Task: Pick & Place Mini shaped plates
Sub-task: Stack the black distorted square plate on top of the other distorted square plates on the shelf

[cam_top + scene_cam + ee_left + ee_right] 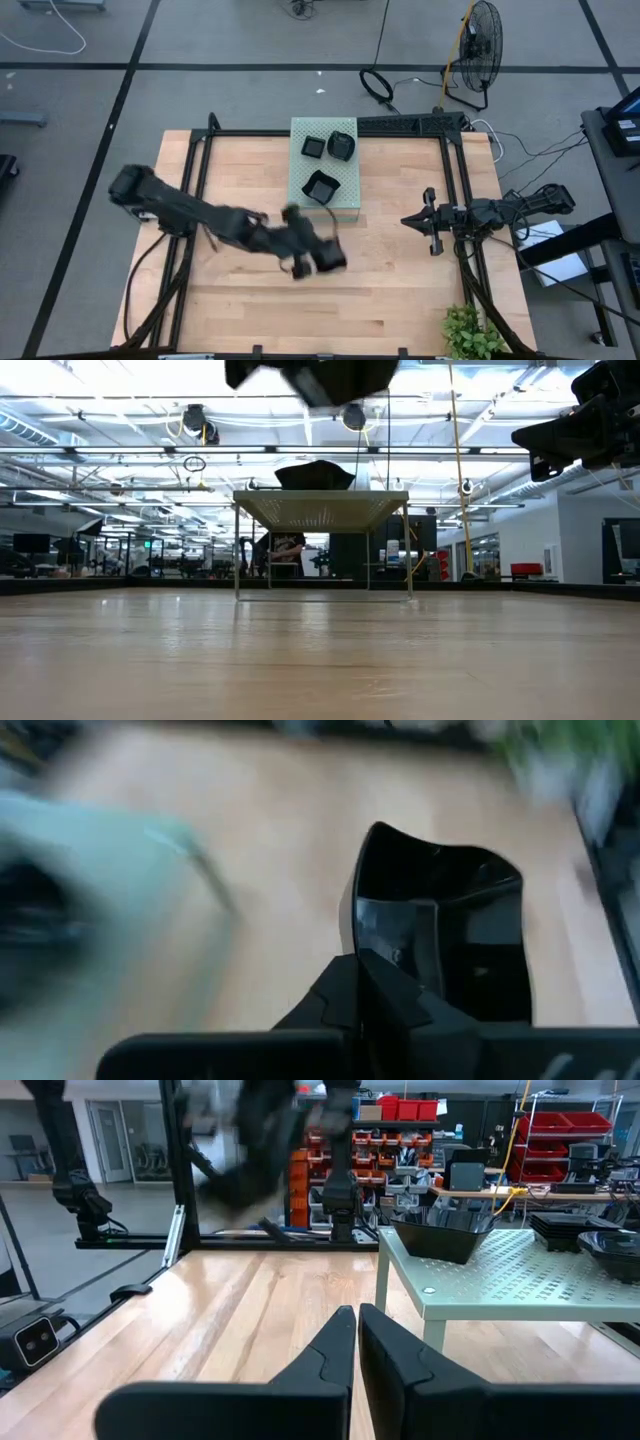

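A pale green perforated stand rests upright on thin legs at the table's far middle. Three glossy black mini plates rest on its top [314, 147], [342, 146], [321, 186]. My left gripper [318, 258] hangs above the table just in front of the stand, shut on another black square plate [445, 935]. In the low view it shows at the top, above the stand [320, 510]. My right gripper [415, 220] waits shut at the table's right side, pointing level toward the stand [500, 1270], with nothing between its fingers [357, 1340]. My left gripper pinches the square plate by one side wall [372, 925], near a corner, between its two fingers. The plate sticks out beyond the fingertips with its hollow showing and is tilted. It is lifted clear of the table.
Black frame rails [200, 170] run along the table's left, far and right sides. A green plant [470, 335] stands at the near right corner. Bare wood lies in front of the stand and across the table's near half.
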Motion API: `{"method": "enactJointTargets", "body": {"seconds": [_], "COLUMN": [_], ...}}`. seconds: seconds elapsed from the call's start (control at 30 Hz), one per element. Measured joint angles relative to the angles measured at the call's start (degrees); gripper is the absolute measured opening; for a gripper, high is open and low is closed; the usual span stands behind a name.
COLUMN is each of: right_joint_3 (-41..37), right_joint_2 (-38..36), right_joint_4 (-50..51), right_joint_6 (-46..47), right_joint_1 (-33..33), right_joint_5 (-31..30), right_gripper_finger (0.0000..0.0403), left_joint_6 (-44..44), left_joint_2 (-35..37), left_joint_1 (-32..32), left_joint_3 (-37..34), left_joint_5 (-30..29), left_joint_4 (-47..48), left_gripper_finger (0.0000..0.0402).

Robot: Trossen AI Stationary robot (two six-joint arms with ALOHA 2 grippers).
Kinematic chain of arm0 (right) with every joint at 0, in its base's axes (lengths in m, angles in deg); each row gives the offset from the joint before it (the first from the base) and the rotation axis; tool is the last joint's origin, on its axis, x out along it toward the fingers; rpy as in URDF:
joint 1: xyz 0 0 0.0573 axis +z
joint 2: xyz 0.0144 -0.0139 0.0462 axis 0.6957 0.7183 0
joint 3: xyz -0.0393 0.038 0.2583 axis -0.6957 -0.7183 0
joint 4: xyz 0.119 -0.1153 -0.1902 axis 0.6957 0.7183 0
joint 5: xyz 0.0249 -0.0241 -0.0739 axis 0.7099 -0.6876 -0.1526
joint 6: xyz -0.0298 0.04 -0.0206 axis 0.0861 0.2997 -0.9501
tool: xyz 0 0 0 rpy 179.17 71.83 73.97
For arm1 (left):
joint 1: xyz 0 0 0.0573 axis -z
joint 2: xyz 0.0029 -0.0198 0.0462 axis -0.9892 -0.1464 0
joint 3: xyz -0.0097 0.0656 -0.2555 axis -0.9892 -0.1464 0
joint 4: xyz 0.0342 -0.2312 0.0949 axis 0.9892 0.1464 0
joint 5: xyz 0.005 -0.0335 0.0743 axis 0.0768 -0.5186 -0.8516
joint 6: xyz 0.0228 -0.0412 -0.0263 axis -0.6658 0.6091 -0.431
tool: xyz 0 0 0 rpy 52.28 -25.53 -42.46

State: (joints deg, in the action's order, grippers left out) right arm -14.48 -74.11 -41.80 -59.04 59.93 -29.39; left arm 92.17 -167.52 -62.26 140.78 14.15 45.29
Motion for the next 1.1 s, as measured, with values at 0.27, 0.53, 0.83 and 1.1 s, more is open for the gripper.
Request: {"method": "enactJointTargets", "body": {"seconds": [0.27,0.53,0.83,1.1], "right_joint_3": [0.0,0.0,0.0,0.0], "right_joint_2": [0.0,0.0,0.0,0.0], "right_joint_4": [0.0,0.0,0.0,0.0], "right_joint_6": [0.0,0.0,0.0,0.0], "right_joint_1": [0.0,0.0,0.0,0.0], "right_joint_5": [0.0,0.0,0.0,0.0], "right_gripper_finger": [0.0008,0.0007,0.0007,0.0007], "left_joint_6": [1.1,9.6,14.8,13.7], "left_joint_2": [11.8,10.4,5.0,4.1], "left_joint_1": [-6.1,-16.1,-21.1,-21.6], "left_joint_3": [0.1,0.1,-0.1,0.0], "left_joint_5": [-16.3,-18.5,-17.4,-13.9], "left_joint_4": [-1.0,-0.3,6.7,6.3], "left_gripper_finger": [0.0005,0.0006,0.0009,0.0031]}}
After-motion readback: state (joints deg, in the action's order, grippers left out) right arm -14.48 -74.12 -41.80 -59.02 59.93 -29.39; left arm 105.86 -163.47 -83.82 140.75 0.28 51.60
